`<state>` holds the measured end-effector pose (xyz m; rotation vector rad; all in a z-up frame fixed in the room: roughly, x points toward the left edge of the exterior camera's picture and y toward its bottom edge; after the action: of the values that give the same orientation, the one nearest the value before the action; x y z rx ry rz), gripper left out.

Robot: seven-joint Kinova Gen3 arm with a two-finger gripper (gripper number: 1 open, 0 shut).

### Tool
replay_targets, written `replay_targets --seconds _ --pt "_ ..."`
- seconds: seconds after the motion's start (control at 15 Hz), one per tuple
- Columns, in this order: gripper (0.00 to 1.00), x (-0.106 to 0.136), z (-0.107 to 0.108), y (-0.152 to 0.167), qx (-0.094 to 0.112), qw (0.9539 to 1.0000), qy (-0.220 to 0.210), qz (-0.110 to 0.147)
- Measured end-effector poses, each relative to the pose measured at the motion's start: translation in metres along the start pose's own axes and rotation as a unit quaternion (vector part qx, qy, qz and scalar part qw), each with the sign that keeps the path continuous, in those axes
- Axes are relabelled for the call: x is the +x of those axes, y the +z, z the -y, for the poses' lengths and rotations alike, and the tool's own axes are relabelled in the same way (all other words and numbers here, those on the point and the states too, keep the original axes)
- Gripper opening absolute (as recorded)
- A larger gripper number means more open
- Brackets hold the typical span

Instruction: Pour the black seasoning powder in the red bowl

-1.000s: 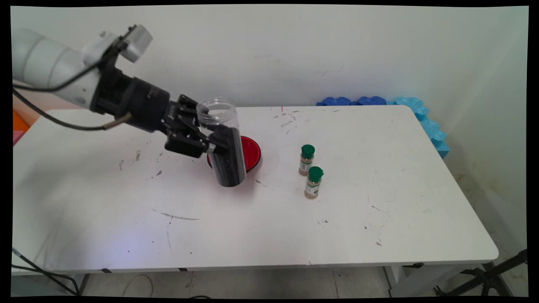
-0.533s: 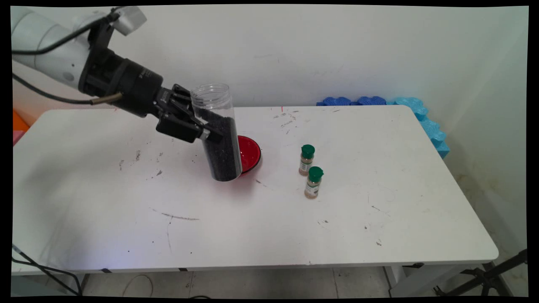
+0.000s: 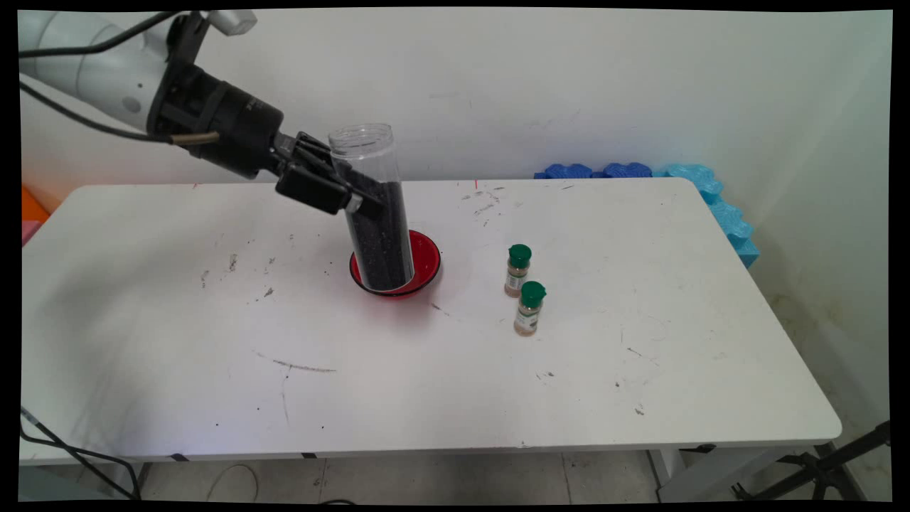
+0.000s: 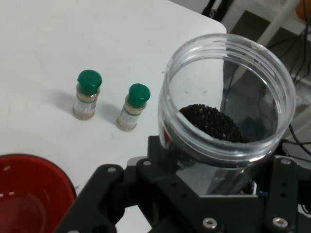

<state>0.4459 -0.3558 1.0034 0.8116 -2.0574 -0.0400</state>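
Where the scene sits: white table (image 3: 441,370) with rounded corners, its top scuffed with dark marks and a thin curved scratch, set against a plain pale wall (image 3: 569,85)
Room: blue foam pieces (image 3: 640,174) with wavy edges lie at the table's far right corner; grey floor shows under the near edge
Gripper: black two-finger gripper (image 3: 359,198) reaches in from upper left, its jaws clamped on the sides of a clear jar (image 3: 373,206)
Jar: tall, cylindrical, see-through plastic with a threaded open mouth and no lid, held slightly tilted in the air over the bowl; black granules (image 4: 211,124) fill its lower part
Bowl: round, glossy red bowl (image 3: 425,259) with a dark rim, on the table directly behind and below the jar's base
Spice bottles: two small bottles (image 3: 517,270) (image 3: 530,308) with green caps and tan contents stand upright, close together, to the bowl's right
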Motion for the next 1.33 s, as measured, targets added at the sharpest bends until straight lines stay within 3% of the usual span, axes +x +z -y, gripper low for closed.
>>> replay_targets --seconds 0.33,0.6,0.93,1.33 --pt "0.0 -0.001 0.017 0.005 0.002 0.9971 -0.076 -0.001" --pt "0.0 -0.005 0.03 0.011 -0.001 0.9894 -0.145 -0.007" --pt "0.0 -0.016 0.043 0.018 0.006 0.9742 -0.225 -0.006" --pt "0.0 -0.029 0.051 0.029 0.006 0.9517 -0.307 -0.001"
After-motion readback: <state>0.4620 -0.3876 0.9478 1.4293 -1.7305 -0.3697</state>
